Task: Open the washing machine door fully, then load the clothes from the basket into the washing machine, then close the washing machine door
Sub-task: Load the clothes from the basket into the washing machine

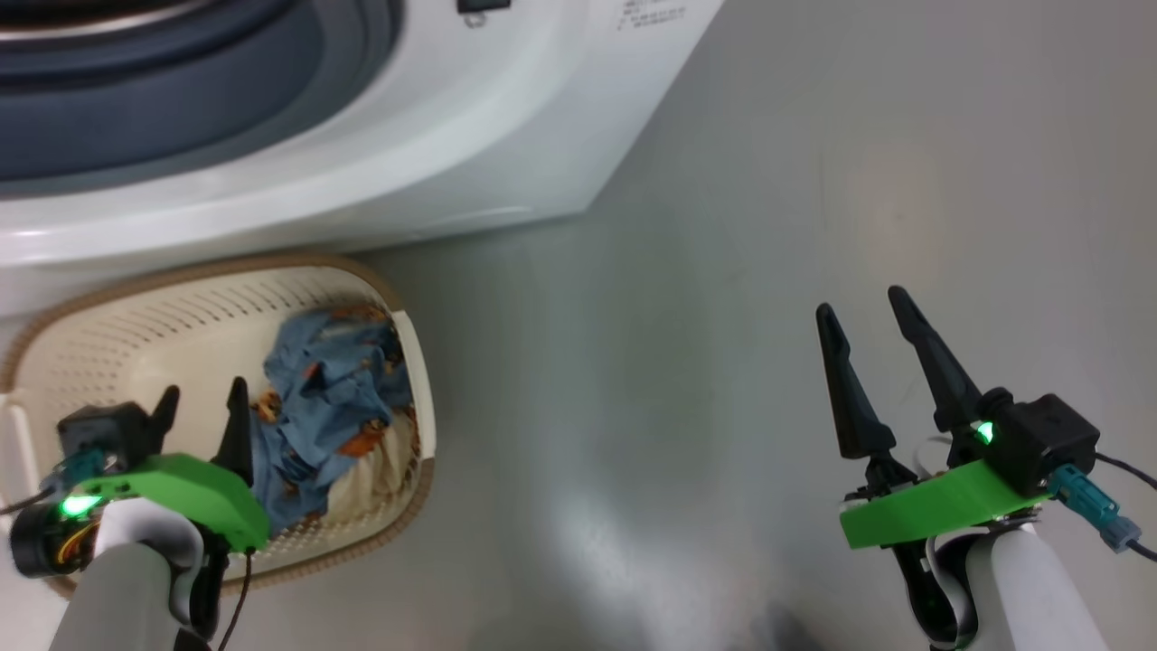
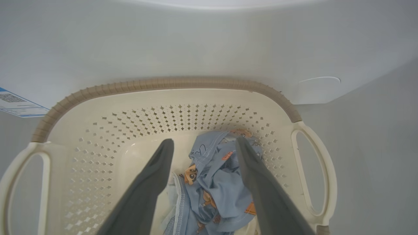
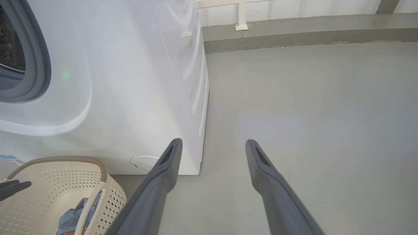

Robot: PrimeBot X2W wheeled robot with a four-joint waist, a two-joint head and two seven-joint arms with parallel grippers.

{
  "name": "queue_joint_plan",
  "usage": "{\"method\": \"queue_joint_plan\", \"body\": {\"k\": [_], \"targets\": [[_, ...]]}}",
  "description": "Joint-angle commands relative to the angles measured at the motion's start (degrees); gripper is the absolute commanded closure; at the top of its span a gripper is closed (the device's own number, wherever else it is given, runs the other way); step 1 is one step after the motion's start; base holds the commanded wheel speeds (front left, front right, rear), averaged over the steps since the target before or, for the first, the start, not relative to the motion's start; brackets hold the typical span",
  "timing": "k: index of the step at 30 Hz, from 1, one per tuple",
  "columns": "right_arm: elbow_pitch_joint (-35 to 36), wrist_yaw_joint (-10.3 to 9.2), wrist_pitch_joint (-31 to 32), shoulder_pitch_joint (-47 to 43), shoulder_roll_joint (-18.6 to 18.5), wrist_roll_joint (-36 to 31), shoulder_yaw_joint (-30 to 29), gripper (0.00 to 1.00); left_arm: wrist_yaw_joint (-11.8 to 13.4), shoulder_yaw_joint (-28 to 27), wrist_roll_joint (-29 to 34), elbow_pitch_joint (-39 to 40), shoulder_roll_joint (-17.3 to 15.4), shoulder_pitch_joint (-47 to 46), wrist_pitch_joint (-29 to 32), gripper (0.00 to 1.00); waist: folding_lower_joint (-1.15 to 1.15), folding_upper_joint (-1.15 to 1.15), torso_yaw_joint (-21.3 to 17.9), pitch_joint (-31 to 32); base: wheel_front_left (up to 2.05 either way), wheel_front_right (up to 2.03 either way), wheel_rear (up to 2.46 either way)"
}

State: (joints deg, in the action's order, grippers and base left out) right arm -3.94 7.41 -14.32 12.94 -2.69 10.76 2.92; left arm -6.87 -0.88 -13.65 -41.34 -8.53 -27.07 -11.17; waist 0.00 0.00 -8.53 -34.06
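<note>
left gripper [image 1: 202, 398]: spread wide and empty; poised over the inside of the basket [image 1: 199, 268], pointed down at the clothes [image 1: 334, 398]; in the left wrist view, 1 finger to each side of the heap; impossible to tell whether touching fabric.
right gripper [image 1: 860, 305]: spread wide and empty; held over bare floor [image 1: 678, 362], well apart from the basket, out past the right corner of the washer [image 1: 407, 136]; aimed toward the wall base [image 3: 294, 32].
basket: on the floor, just beside the washer front, below the round opening; cream, perforated, brown woven-look rim, 2 side handles.
clothes: inside the basket, crumpled in 1 heap toward its right end; light blue with orange-brown cartoon figures, cream fabric underneath.
washer: white, ahead and to the left, front panel right behind the basket.
opening: grey gasket [image 1: 181, 99] bare in the head view; dark drum [image 3: 9, 49] behind it in the right wrist view.
sticker [image 2: 16, 104]: blue-edged, low on the washer front, left of the basket in the left wrist view.
cap [image 3: 143, 162]: round, white, low on the front near the right corner.
floor: grey, smooth, faintly glossy.
</note>
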Motion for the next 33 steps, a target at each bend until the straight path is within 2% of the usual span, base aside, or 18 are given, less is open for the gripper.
{"method": "queue_joint_plan", "body": {"k": [1, 5, 10, 18, 26, 33], "targets": [[1.5, 0.08, -0.7, 0.2, -0.2, 0.7, 1.3, 0.00, -0.1, -1.1, -0.7, -0.3, -1.9, -0.2, 0.1, 0.00, 0.00, 0.00, -2.3, -4.3, 0.00, 0.00, 0.00], [1.7, 0.08, -0.7, 1.4, -0.2, 1.4, 1.7, 0.00, -0.5, 2.3, -2.8, -7.6, -2.8, -3.2, 3.1, 0.00, 0.00, 0.00, -3.0, -7.2, 0.00, 0.00, 0.00], [1.8, 0.08, -0.7, 2.4, -0.2, 2.0, 2.0, 0.00, -0.6, 8.8, -8.6, -10.7, -4.1, -4.2, 5.7, 0.00, 0.00, 0.00, -3.7, -8.9, 0.00, 0.00, 0.00], [1.8, 0.08, -0.7, 2.9, -0.2, 2.6, 2.2, 0.00, -0.6, 16.2, -16.7, -11.2, -7.3, -5.6, 6.2, 0.00, 0.00, 0.00, -4.1, -10.6, 0.00, 0.00, 0.00], [1.6, 0.08, -0.7, 3.1, -0.2, 2.9, 2.8, 0.00, -0.6, 20.9, -23.2, -11.9, -9.6, -8.6, 6.0, 0.00, 0.00, 0.00, -4.8, -12.2, 0.00, 0.00, 0.00], [1.7, 0.08, -0.7, 3.1, -0.2, 3.0, 2.9, 0.00, -0.6, 24.8, -27.7, -12.6, -11.0, -10.5, 8.9, 0.00, 0.00, 0.00, -5.3, -13.6, 0.00, 0.00, 0.00]]}}
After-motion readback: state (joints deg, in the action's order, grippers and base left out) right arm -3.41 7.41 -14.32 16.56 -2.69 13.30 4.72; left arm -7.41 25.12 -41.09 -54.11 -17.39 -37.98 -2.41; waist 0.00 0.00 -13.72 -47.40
